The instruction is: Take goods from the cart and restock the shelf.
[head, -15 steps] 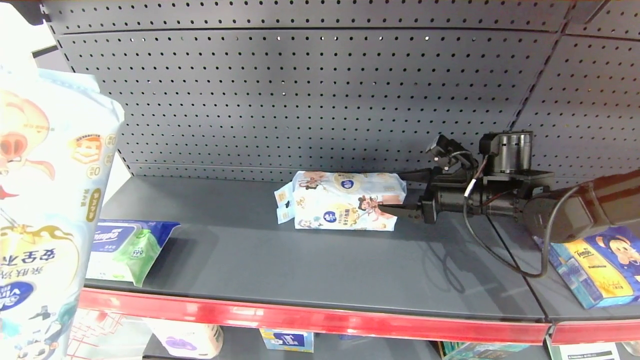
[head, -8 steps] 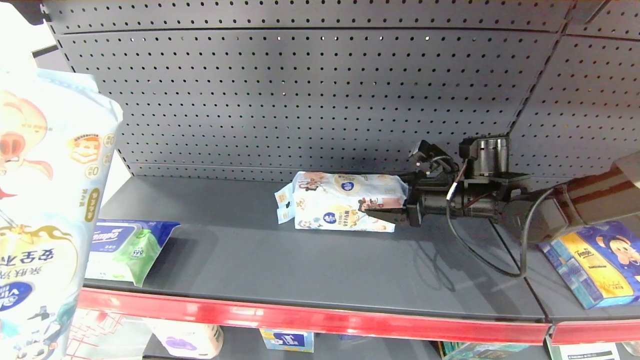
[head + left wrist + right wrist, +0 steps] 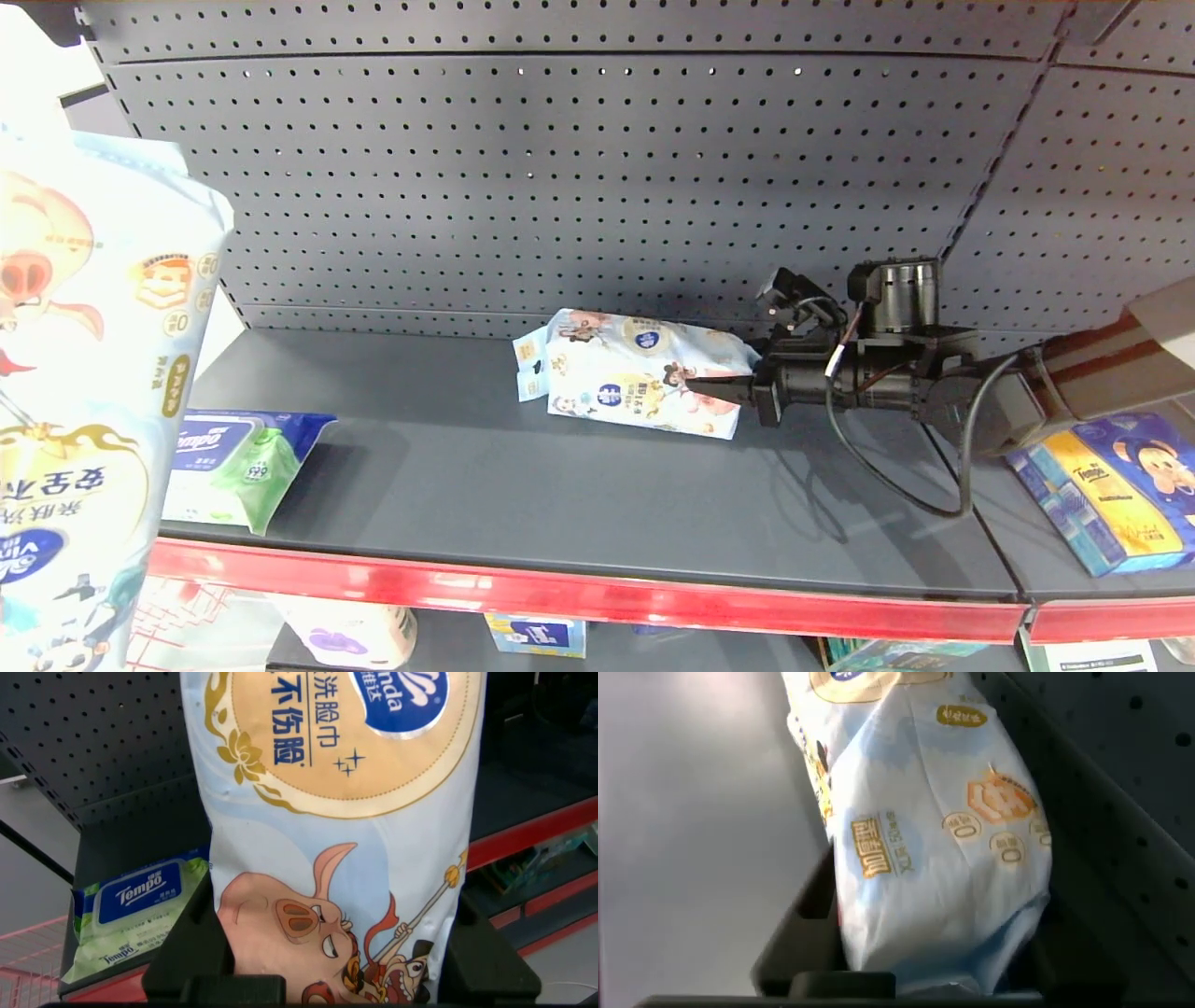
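Right end effector [image 3: 726, 371] is clenched on the right end of the cartoon-print tissue pack [image 3: 635, 373]. The pack is tilted, low on the shelf [image 3: 560, 495], just short of the pegboard wall [image 3: 560, 187] behind. Bare shelf between it and the red front edge [image 3: 579, 593]. Blue-yellow box [image 3: 1111, 490] to its right. Left end effector [image 3: 336, 952] grasps a tall pig-print pack [image 3: 336, 840], upright, at the shelf's left end. Green wipes pack [image 3: 233, 462] lies beyond it.

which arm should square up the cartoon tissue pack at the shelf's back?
Right. The right gripper grips the cartoon tissue pack on the shelf; the left gripper holds a tall pig-print pack, off to the left.
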Robot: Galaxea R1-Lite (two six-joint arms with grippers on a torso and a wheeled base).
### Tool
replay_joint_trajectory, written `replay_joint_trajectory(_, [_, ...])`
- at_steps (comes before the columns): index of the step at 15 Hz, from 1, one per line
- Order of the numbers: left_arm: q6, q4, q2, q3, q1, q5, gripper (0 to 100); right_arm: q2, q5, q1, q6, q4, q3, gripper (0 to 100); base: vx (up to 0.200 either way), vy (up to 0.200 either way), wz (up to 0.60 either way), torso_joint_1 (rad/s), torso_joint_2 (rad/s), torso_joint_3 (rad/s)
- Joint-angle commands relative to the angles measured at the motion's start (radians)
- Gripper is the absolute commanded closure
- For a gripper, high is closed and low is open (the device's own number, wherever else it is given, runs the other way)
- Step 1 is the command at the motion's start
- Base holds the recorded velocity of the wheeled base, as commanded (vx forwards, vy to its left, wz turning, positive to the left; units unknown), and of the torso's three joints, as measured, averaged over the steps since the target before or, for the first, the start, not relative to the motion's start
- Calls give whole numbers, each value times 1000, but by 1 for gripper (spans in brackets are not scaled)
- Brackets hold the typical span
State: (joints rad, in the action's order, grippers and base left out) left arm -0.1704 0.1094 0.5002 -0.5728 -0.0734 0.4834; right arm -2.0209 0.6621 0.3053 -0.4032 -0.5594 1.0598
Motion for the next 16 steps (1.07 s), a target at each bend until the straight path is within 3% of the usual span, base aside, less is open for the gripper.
replay_joint_trajectory(1, [0,0,0,-1,0,0,100,62,7,5,0,-1,-47,100,0,0,0,0,0,0])
replay_joint_trajectory(8, [2,0,9,4,0,9,100,332,10,23,-46,-1,-425,100,0,0,0,0,0,0])
replay_joint_trajectory(16, [5,0,21,5,0,17,100,343,34,24,-89,-1,-508,100,0,0,0,0,0,0])
